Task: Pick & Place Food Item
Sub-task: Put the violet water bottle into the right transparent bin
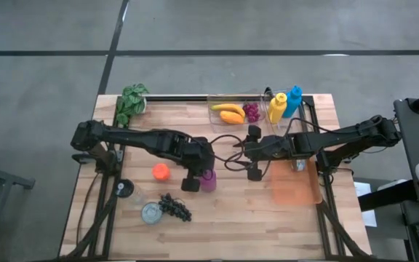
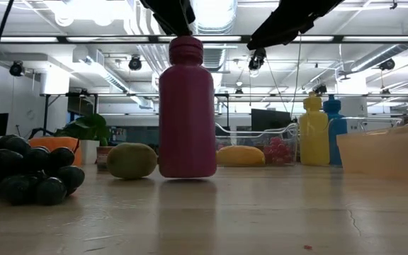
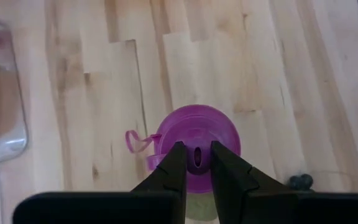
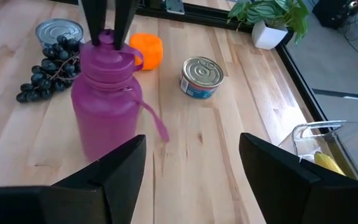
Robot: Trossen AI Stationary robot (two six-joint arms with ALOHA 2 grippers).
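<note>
Purple plastic, the bottle [image 1: 208,179] stands upright near the middle of the wooden table [image 1: 231,225], with the left gripper [image 3: 196,163] directly above it, its two dark fingers closed on the small knob of the cap, as the left wrist view shows plainly. The right gripper [image 4: 191,163] hangs just beside it with its fingers spread wide and nothing between them, the bottle in front of it in its own wrist view. I judge the bottle rigid and smooth, likely light unless filled, and top-heavy when held by so narrow a point: a pinch on the cap knob may let it swing or slip, while the broad body would give a surer hold for open fingers. A thin loop strap [image 3: 137,141] trails from the neck and could snag. Around it lie black grapes [image 1: 175,207], an orange item [image 1: 161,172], a tin can [image 4: 201,78] and a clear tray of fruit [image 1: 233,110], and to the right an orange tray [image 1: 295,188]
</note>
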